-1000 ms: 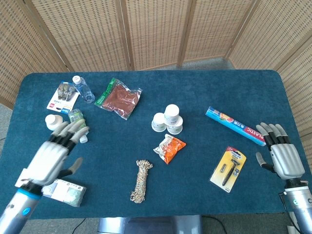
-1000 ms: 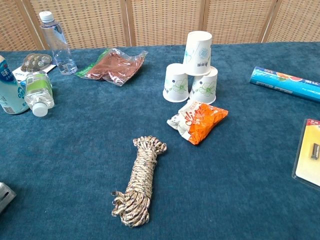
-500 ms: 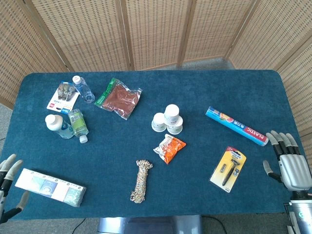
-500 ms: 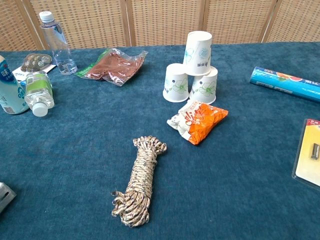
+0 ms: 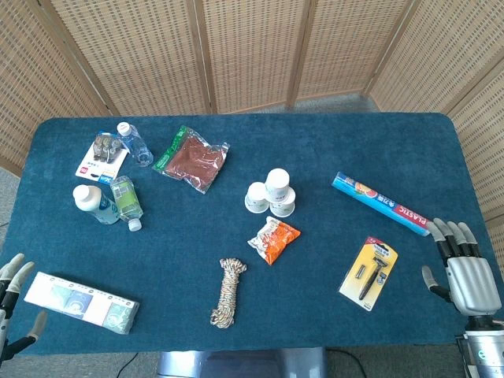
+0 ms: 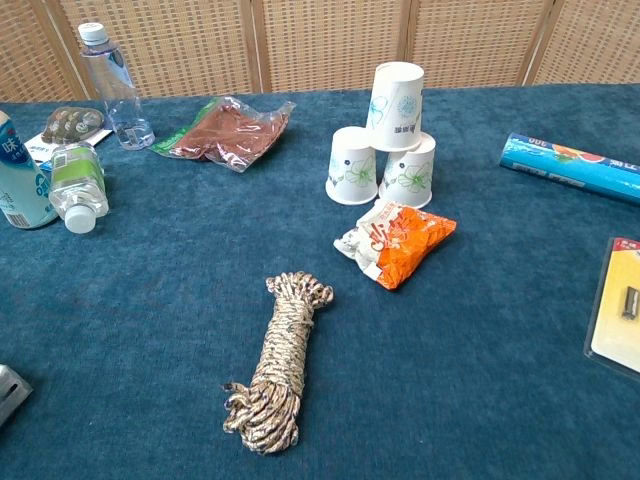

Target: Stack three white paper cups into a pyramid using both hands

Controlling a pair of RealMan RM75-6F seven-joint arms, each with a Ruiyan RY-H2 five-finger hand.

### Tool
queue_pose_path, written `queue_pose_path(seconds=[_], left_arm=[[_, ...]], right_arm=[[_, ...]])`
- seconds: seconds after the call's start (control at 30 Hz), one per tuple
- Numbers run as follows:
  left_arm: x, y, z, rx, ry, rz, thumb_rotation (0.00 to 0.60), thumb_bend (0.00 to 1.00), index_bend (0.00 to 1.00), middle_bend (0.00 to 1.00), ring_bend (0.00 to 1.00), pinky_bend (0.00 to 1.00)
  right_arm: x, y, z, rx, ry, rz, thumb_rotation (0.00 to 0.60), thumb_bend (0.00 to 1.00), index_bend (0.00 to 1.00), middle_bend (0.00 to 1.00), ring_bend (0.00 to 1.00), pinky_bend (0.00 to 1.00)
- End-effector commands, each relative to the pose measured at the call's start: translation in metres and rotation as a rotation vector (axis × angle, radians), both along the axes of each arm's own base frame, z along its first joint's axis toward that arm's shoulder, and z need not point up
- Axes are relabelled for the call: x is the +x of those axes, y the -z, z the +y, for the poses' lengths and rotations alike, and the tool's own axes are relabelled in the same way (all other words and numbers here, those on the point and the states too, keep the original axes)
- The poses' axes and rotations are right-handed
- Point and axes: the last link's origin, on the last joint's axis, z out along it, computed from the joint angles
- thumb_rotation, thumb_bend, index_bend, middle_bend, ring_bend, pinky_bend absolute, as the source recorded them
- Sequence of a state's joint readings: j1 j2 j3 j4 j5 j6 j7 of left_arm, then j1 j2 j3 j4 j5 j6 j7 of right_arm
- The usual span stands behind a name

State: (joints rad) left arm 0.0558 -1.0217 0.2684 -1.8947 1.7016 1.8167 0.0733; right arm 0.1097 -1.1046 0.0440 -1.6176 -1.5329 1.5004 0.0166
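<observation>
At the near left corner of the blue desk (image 5: pixel 236 142), the left hand (image 5: pixel 9 307) shows only partly at the frame edge, its fingers (image 5: pixel 16 268) apart and holding nothing. Just right of it lies a flat pack of tissues (image 5: pixel 81 302). At the near right corner, the right hand (image 5: pixel 465 272) hangs palm down over the desk, fingers (image 5: pixel 449 234) spread and empty. Left of that hand lies a yellow razor card (image 5: pixel 369 274).

In the near middle sits a coil of rope (image 6: pixel 273 364). Beyond it, a little to the right, lies an orange snack bag (image 6: pixel 397 240), just in front of the cups.

The three paper cups (image 6: pixel 386 140) stand mouth down in a pyramid at the middle of the desk: two touching side by side below, the third resting on top across both, upright. Neither hand is near them.

To the right, at about the same depth, a blue box of plastic wrap (image 5: pixel 382 205) lies slantwise. On the left side, a white bottle (image 5: pixel 88 201) stands and a green-labelled bottle (image 5: pixel 124 201) lies beside it. Farther off sit a carded pack (image 5: pixel 102 153), a clear water bottle (image 6: pixel 111 84) and a bag of brown contents (image 6: pixel 225 129). A woven screen (image 5: pixel 252 47) stands behind the desk.
</observation>
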Motion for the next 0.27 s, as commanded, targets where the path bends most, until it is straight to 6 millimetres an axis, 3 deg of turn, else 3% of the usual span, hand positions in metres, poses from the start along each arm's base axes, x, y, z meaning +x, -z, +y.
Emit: queue_pose_path(seconds=[0.03,0.27], left_arm=[[-0.0009,0.0008,0.0026,-0.003,-0.008,-0.001,0.600,0.46,0.00,0.00,0.00,0.00],[-0.0032,0.0028,0.0048,-0.017,-0.016,-0.001,0.600,0.46,0.00,0.00,0.00,0.00]], right_arm=[[0.0009,0.0004,0.0003,0.000,-0.001,0.003,0.600,0.45,0.00,0.00,0.00,0.00],[0.0024,0.0021,0.0010,0.000,-0.001,0.001,0.600,0.45,0.00,0.00,0.00,0.00]])
